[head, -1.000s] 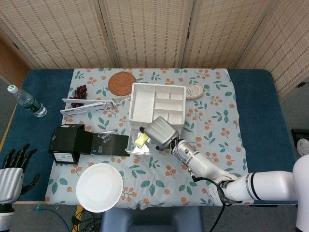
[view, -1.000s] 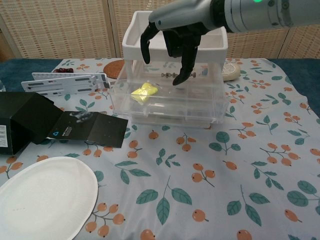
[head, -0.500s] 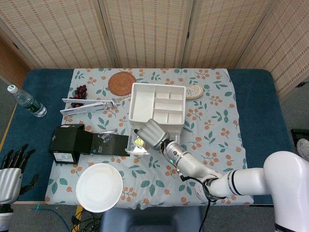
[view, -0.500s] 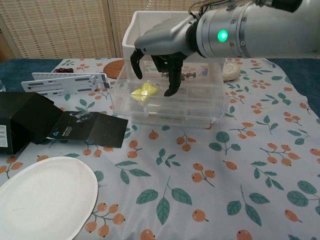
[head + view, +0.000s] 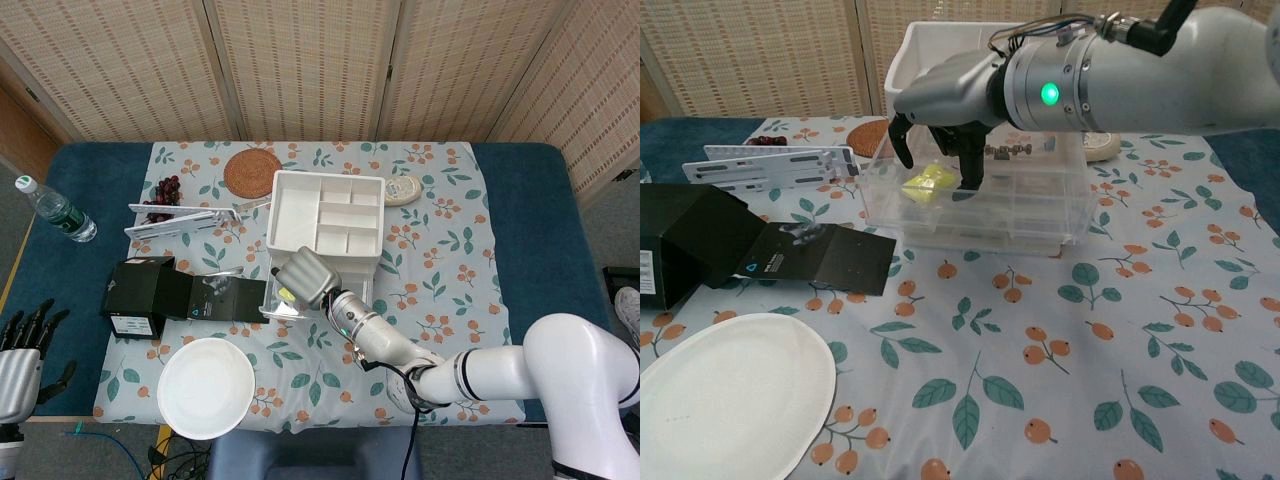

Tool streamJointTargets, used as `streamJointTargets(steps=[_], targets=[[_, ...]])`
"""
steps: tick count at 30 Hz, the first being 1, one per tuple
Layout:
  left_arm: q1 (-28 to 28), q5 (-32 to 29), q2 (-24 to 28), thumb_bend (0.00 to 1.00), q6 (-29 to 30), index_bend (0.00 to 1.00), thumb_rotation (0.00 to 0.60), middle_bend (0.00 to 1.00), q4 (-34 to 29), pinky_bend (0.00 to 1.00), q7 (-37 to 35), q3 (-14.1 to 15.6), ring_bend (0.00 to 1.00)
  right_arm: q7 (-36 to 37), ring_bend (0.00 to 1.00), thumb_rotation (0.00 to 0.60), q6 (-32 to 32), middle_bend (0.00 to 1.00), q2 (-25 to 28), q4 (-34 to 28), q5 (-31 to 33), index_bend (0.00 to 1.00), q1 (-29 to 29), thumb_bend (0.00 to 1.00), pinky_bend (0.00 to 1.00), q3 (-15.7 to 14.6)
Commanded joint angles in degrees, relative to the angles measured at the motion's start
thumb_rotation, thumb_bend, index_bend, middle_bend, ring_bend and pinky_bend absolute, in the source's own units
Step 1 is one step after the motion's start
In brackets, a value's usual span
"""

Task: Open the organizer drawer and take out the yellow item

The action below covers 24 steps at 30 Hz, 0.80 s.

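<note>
1. The yellow item point(image 5: 929, 181) is lying in the left compartment of the clear drawer point(image 5: 1020, 215), just left of centre in the chest view; in the head view it is showing as a small yellow patch point(image 5: 288, 294) under the hand.
2. The drawer is standing pulled out from the white organizer point(image 5: 325, 213), so the opening step is looking finished and only the taking out is remaining.
3. The right hand point(image 5: 940, 115) is hanging directly over the yellow item with its fingers point(image 5: 973, 165) curled downward and spread to either side of it. It is holding nothing, and no finger is plainly touching the item yet.
4. Over the last second this hand has been sliding from the middle of the drawer toward its left end and dipping lower, so its fingertips are now reaching into the compartment that holds the item. That is suggesting a grasp is about to be made.
5. The left hand point(image 5: 20, 362) is waiting at the lower left corner of the head view, fingers spread and empty, well apart from everything on the table.
6. Further out, a black box point(image 5: 685, 245) with its flap open is lying to the left of the drawer, and a white plate point(image 5: 725, 400) is sitting toward the lower left.
</note>
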Motion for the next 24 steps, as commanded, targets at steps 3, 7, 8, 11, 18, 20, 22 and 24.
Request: streamJointTargets(steps=[3, 7, 8, 11, 18, 20, 22, 24], targets=[[0.0, 0.0, 0.0, 0.32, -0.1, 0.15, 0.6, 0.07, 0.1, 0.06, 0.0, 0.0, 0.12, -0.3, 1.0, 0.6, -0.1, 1.0, -0.1, 0.1, 0.5, 0.33, 0.1, 0.28, 1.0, 0.1], [0.0, 0.1, -0.1, 0.32, -0.1, 0.15, 0.6, 0.07, 0.1, 0.06, 0.0, 0.0, 0.12, -0.7, 1.0, 0.6, 0.1, 1.0, 0.1, -0.1, 0.5, 0.35, 0.1, 0.29, 1.0, -0.2], [-0.1, 0.1, -0.1, 0.32, -0.1, 0.15, 0.6, 0.07, 0.1, 0.06, 0.0, 0.0, 0.12, -0.8, 1.0, 0.6, 0.2, 1.0, 0.2, -0.3, 0.5, 0.35, 0.0, 0.29, 1.0, -0.3], [-0.1, 0.2, -0.1, 0.32, -0.1, 0.15, 0.6, 0.07, 0.1, 0.06, 0.0, 0.0, 0.12, -1.1, 1.0, 0.6, 0.4, 1.0, 0.3, -0.6, 0.2, 0.35, -0.1, 0.29, 1.0, -0.6], [0.0, 0.2, -0.1, 0.32, -0.1, 0.15, 0.6, 0.07, 0.1, 0.06, 0.0, 0.0, 0.12, -1.7, 1.0, 0.6, 1.0, 1.0, 0.6, -1.3, -0.1, 0.37, -0.7, 0.31, 1.0, -1.4], [-0.1, 0.3, -0.1, 0.32, -0.1, 0.15, 0.6, 0.07, 0.0, 0.06, 0.1, 0.0, 0.12, -1.7, 1.0, 0.6, 1.2, 1.0, 0.7, -1.5, -0.3, 0.38, -0.8, 0.31, 1.0, -1.4], [-0.1, 0.3, -0.1, 0.32, -0.1, 0.15, 0.6, 0.07, 0.0, 0.06, 0.1, -0.1, 0.12, -1.7, 1.0, 0.6, 1.2, 1.0, 0.8, -1.6, -0.4, 0.38, -1.0, 0.31, 1.0, -1.5], [-0.1, 0.2, -0.2, 0.32, -0.1, 0.15, 0.6, 0.07, 0.0, 0.06, 0.1, -0.1, 0.12, -1.8, 1.0, 0.6, 1.3, 1.0, 0.8, -1.6, -0.5, 0.39, -1.2, 0.31, 1.0, -1.6]])
